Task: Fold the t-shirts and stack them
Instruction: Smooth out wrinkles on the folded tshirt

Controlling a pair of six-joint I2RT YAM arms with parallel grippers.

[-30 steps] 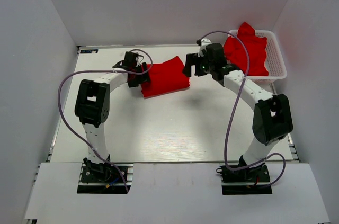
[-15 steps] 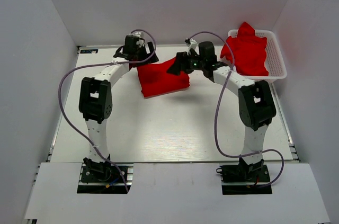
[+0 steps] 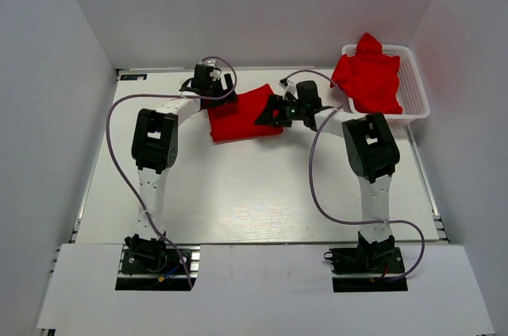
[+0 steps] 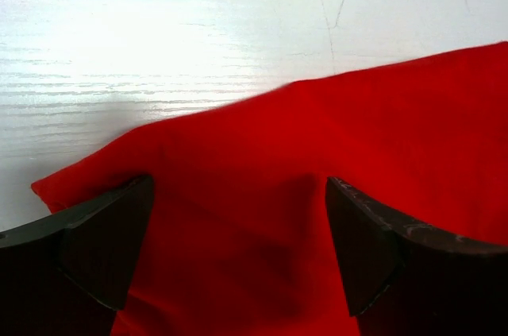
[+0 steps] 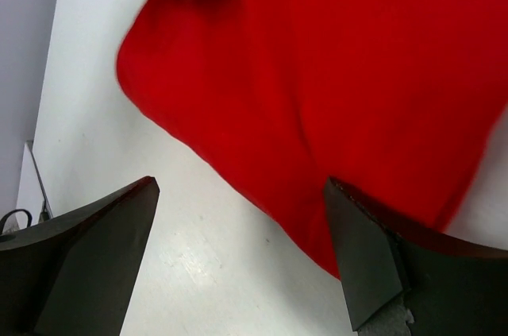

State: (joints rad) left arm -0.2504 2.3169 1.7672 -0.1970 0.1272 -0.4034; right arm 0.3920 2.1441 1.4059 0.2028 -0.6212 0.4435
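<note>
Red soft-fabric short-sleeved t-shirt (image 3: pixel 238 120), folded into a compact rectangle, lies on the white surface (image 3: pixel 254 185) toward its far side, between the two pincers.

Arm pose:
- From its base at the near edge, the left arm (image 3: pixel 155 141) rises to a bent elbow, then extends forward and inward. The left pincer (image 3: pixel 214 98) sits at the far left corner of the folded shirt. In the left wrist view, the left pincer (image 4: pixel 238 193) has its dark fingers (image 4: pixel 103 249) spread wide over the red fabric, with nothing pinched.
- From its base, the right arm (image 3: pixel 369 149) rises to a bent elbow, then its forearm reaches forward and to the left. The right pincer (image 3: pixel 264 116) sits at the right edge of the same shirt. In the right wrist view, the right pincer (image 5: pixel 238 193) is also spread wide and holds nothing. One finger is over the white surface, the other at the shirt's edge.

Contact between fingers and fabric cannot be told.

Count:
- Arms: two. Pincers: two.
- Folded shirts on the surface: one.
- White plastic lattice basket (image 3: pixel 417 82): one, at the far right corner.
- The basket holds a crumpled red heap (image 3: pixel 367 78) of t-shirts; their number cannot be told.
</note>
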